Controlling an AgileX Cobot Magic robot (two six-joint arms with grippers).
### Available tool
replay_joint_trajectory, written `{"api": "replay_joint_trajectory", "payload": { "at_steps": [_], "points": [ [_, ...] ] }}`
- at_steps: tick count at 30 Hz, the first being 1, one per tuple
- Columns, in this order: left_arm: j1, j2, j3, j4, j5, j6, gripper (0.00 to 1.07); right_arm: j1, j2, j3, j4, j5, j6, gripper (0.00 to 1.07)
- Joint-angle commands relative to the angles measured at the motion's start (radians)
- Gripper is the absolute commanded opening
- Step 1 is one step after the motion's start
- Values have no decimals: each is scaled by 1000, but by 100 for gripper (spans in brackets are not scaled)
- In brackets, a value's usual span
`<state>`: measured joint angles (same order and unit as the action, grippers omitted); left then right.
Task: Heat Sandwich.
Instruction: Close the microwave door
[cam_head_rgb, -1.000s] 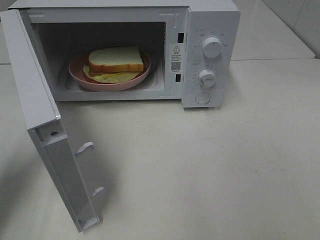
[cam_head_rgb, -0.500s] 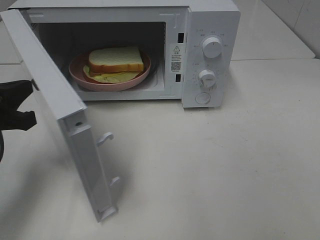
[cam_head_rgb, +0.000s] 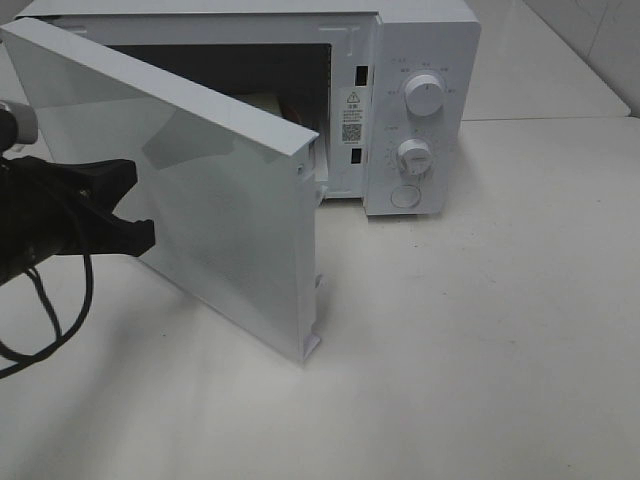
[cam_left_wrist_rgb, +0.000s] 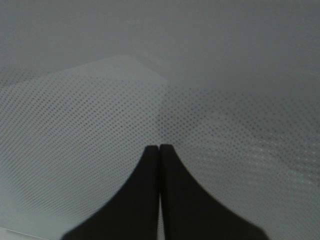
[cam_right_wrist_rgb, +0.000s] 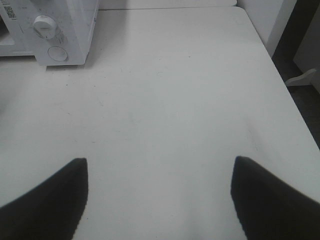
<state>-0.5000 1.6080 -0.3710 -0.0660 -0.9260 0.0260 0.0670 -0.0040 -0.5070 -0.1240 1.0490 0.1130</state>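
Note:
The white microwave stands at the back of the table with its door swung about halfway shut. The door hides the sandwich; only a pale sliver of it shows past the door's top edge. My left gripper is shut, its black fingertips pressed together against the door's dotted outer face. My right gripper is open over bare table and holds nothing. It does not appear in the exterior high view.
Two knobs and a round button sit on the microwave's right panel, also seen in the right wrist view as the panel. The white table stretches to the right and front. A black cable loops below my left arm.
The door has swung from wide open to about halfway shut, with my left gripper coming in from the left against its outer face. The sandwich and plate are now covered.

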Motion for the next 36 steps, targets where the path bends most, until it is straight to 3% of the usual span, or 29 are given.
{"api": "replay_joint_trajectory", "payload": {
  "at_steps": [1,8,16,36],
  "points": [
    [-54,28,-38,-102,-12,46,0,-4,-26,1,5,-11,-5,76],
    [-151,101,-137,-280,-9,136,0,-4,-26,1,5,-11,-5,76],
    [-191,168,-271,-334,44,200,0,-4,-26,1,5,-11,-4,76],
    [-191,304,-543,-365,143,208,0,-4,-26,1,5,-11,-5,76]
  ]
}}
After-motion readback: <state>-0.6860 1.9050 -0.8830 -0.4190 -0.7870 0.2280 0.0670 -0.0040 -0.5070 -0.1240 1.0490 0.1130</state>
